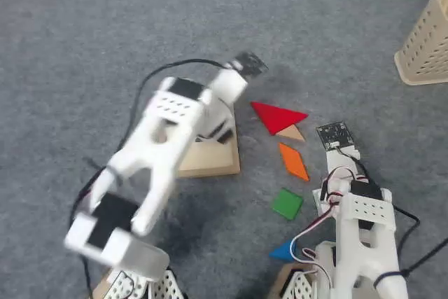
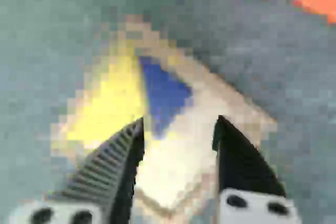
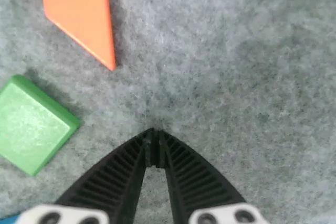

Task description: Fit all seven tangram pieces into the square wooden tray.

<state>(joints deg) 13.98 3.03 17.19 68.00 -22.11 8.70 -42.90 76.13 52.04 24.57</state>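
Left gripper [image 2: 180,120], jaws apart, over mid-frame square wooden tray [image 1: 213,164] holding seemingly a yellow piece [image 2: 110,109] and blue triangle [image 2: 164,95], right gripper [image 3: 155,135] jaws together.

Soft, even overhead light
Tabletop [image 1: 63,68] evenly bright; diffuse shadows under the left arm [image 1: 164,152] and before the right hand [image 3: 156,136].

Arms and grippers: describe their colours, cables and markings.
Both arms are white plastic with black servo blocks. The left arm trails black cables; the right arm carries red, white and black wires and a small black circuit board. The left gripper and right gripper have black pointed fingers on white bases.
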